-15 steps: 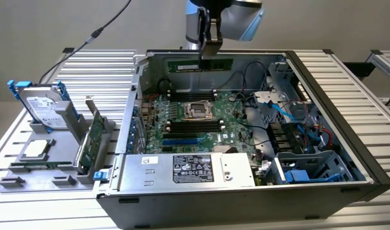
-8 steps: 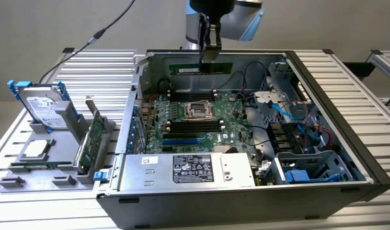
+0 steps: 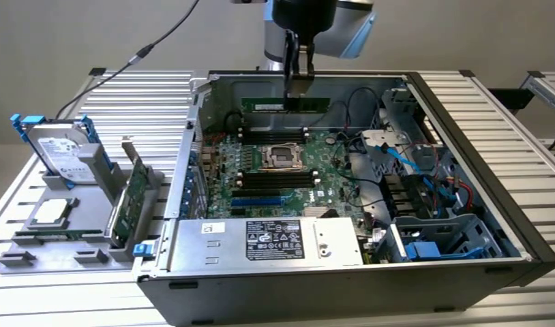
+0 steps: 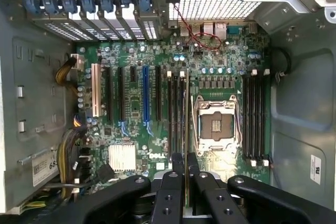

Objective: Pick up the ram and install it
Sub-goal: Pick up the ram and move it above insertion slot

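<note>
A: Gripper (image 3: 298, 97), what've we got?
B: Clamped on the ram (image 3: 264, 104). Fingers (image 4: 172, 179) pinch it at mid-length, one on each face. Stick's level, long edge down.
A: Where's it hanging?
B: Inside the open PC case (image 3: 496, 204), toward the far wall in the ext. view, up off the mobo (image 3: 337, 174). Not seated.
A: And the wrist cam?
B: Edge-on there, a thin line running out from betw. the fingers. It crosses the bank of black memory slots (image 4: 172, 114) betw. the CPU socket (image 4: 216, 124) and the expansion slots.
A: Anything else on the board?
B: One blue expansion slot (image 4: 146, 93) among the black ones, a silver heatsink (image 4: 122, 157) near it, and a red wire loop (image 4: 202, 38) by the rear ports.
A: Rest of the box?
B: PSU (image 3: 268, 240) w/ its label along the near edge. Blue cables (image 3: 400, 155) and drive cages on the ext. view's right.
A: Outside it?
B: Ext. view's left, a grey holder (image 3: 91, 218) on the slatted table (image 3: 496, 102). A hard drive (image 3: 64, 153) stands upright in blue rails, and a green expansion card (image 3: 132, 201) sits on edge just beside the case.
</note>
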You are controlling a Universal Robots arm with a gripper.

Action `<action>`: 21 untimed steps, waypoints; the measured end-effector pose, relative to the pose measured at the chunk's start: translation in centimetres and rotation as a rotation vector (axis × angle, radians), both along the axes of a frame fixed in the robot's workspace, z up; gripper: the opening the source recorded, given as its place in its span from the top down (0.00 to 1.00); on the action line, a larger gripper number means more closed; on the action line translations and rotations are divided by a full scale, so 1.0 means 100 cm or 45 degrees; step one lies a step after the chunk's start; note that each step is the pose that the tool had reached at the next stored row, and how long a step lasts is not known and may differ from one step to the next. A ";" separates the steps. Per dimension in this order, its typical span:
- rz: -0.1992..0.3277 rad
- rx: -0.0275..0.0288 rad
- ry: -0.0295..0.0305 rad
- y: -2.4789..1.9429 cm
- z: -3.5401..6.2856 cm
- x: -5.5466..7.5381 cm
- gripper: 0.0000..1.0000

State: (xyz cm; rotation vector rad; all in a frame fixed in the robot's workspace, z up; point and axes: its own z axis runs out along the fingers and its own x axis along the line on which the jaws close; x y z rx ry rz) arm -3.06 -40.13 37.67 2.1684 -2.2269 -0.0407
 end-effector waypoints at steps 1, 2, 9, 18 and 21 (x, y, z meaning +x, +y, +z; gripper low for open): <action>-0.001 -0.0007 0.0029 0.0004 -0.0012 0.001 0.86; -0.001 -0.0013 0.0059 0.0009 -0.0024 0.001 0.86; -0.003 -0.0045 0.0284 0.0043 -0.0111 0.004 0.86; -0.002 -0.0042 0.0309 0.0064 -0.0274 0.004 0.86; -0.002 -0.0043 0.0310 0.0069 -0.0328 0.004 0.86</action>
